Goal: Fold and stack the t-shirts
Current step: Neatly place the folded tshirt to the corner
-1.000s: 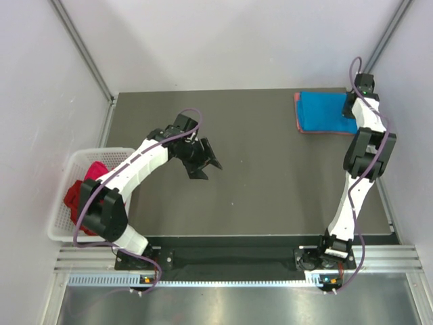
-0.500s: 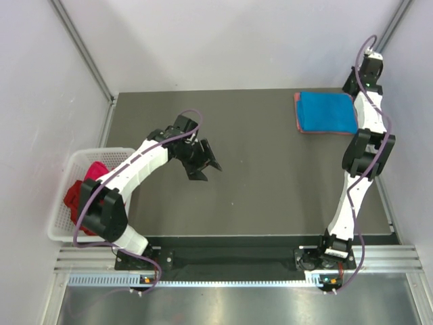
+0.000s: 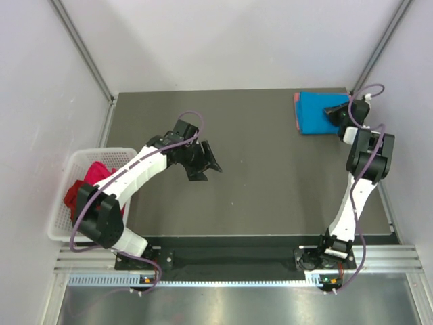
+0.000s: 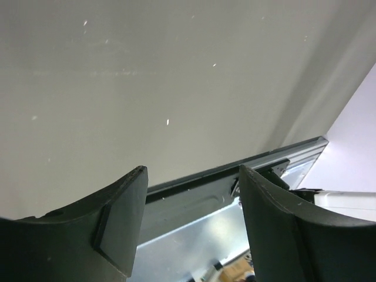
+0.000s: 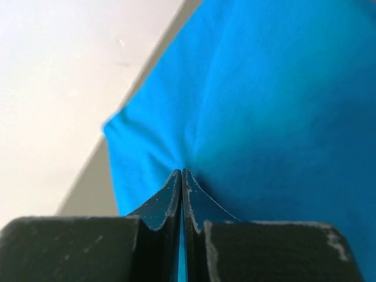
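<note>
A folded bright blue t-shirt lies at the table's far right corner on a salmon pink t-shirt, of which only a thin edge shows. My right gripper is over the blue shirt's right part. In the right wrist view it is shut, its tips pressed into the blue cloth, which puckers around them. My left gripper hangs open and empty over the bare table centre; in its wrist view nothing is between the jaws. The dark red t-shirt and the magenta t-shirt lie bunched in the basket.
The white lattice basket stands on the table's near left corner. A metal rail runs along the near edge by the arm bases. White walls close in the far and side edges.
My right gripper swung from up by the far right wall down and leftward onto the blue t-shirt. The left arm has barely moved.
</note>
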Controlling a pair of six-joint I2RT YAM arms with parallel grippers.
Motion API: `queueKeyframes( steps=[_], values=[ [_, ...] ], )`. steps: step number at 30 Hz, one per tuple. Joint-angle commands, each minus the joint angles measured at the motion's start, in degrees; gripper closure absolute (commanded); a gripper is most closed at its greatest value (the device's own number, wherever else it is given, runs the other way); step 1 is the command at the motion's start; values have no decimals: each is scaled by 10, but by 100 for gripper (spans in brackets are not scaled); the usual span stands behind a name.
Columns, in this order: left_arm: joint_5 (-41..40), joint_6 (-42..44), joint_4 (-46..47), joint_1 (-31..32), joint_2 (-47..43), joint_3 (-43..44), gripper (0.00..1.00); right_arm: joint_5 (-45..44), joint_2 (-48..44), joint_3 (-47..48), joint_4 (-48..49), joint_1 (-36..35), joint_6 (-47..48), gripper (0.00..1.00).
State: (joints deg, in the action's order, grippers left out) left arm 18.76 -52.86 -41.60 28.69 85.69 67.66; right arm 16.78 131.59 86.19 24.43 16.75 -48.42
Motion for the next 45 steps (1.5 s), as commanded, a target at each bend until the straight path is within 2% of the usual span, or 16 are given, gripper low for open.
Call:
queueKeyframes(
  steps=[1, 6, 9, 12, 17, 24, 28, 35, 45],
  values=[
    [-26, 41, 47, 7, -29, -12, 32, 38, -40, -13, 121, 24, -78, 100],
    [-15, 64, 79, 8, -46, -47, 32, 117, -58, -58, 207, 47, -101, 100],
    [-9, 75, 81, 8, -43, -49, 32, 140, -76, -63, 207, 50, -102, 100],
    [0, 93, 75, 8, -37, -39, 32, 128, -88, -61, 215, 51, -115, 100],
    [12, 108, 63, 8, -28, -19, 32, 86, -41, -30, 236, 43, -163, 100],
    [20, 116, 49, 8, -50, -51, 32, -16, -2, -7, 218, 23, -130, 100],
    [14, 123, 36, 8, -63, -63, 32, -35, 64, 71, 191, 25, -109, 100],
    [-14, 128, -1, 7, -80, -69, 32, -104, 122, 165, 112, 35, -75, 100],
    [-10, 99, 14, 8, -99, -82, 32, -90, 143, 283, -19, 44, -17, 100]
  ],
)
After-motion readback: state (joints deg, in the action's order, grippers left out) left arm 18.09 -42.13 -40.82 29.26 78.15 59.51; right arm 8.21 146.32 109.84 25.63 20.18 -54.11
